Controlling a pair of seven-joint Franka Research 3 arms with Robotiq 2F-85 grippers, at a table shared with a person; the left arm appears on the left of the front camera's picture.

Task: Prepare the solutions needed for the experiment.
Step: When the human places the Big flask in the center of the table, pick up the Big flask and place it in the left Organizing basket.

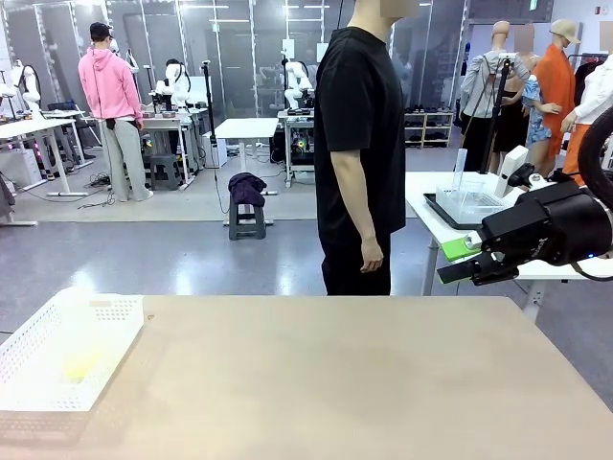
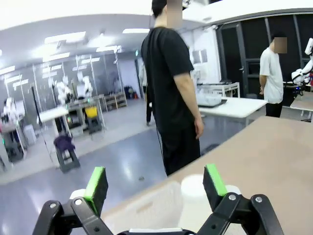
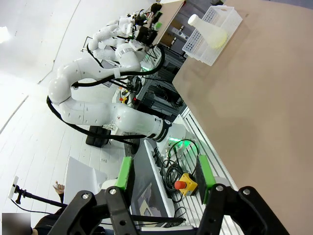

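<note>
White perforated basket (image 1: 57, 369) at the counter's (image 1: 335, 383) left edge holds a flask (image 3: 209, 32) with yellowish solution (image 1: 81, 364). Left fingers (image 2: 96, 182) spread open; right fingers (image 3: 125, 172) parted, gripping nothing.

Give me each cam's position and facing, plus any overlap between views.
Front: fixed on the robot's side, looking across the bare tan table at a standing person in black; right gripper enters from the right.
Left wrist: behind the open left gripper, low over the table, facing that person.
Right wrist: rolled, behind the right gripper, facing along the table's robot-side edge towards the left arm.
Shared: white perforated plastic basket, yellowish liquid inside.
</note>
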